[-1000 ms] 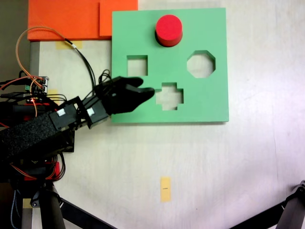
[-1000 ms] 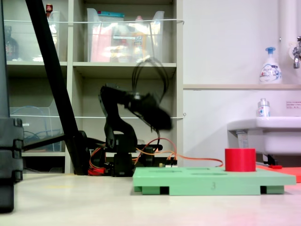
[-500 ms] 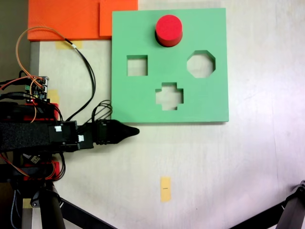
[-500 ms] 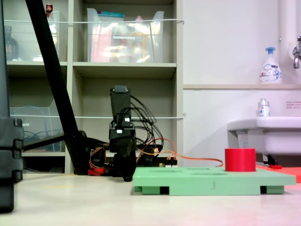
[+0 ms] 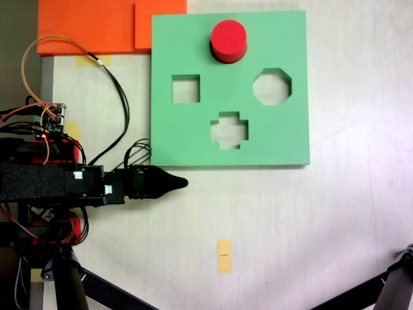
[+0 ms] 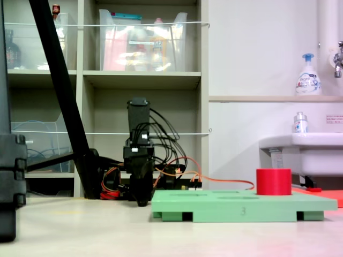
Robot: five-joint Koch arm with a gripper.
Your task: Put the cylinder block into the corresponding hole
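Cylinder block (image 5: 228,40) is what you want to check first: the red piece stands upright near the far edge of the green board (image 5: 193,39) in the top-down fixed view, and the side-on fixed view shows it (image 6: 273,181) rising well above the board's top face (image 6: 244,204). It sits right where the round hole would be, so you cannot see the hole itself, nor tell how deep the block has gone in.

Your other cutouts are open: a square hole (image 5: 186,88), an octagon hole (image 5: 271,86) and a cross-shaped hole (image 5: 229,130).

Your gripper (image 5: 181,183) lies low over the bare table (image 5: 290,219), just off the board's near left corner in the top-down view and well apart from the block. It points toward the right of that view. From above it tapers to a single dark tip, and from the side (image 6: 140,201) it hangs as one narrow shape just left of the board, so I cannot tell whether the claw is released or clenched. Nothing shows between its tips.

An orange sheet (image 5: 90,26) lies beyond the board's left corner.
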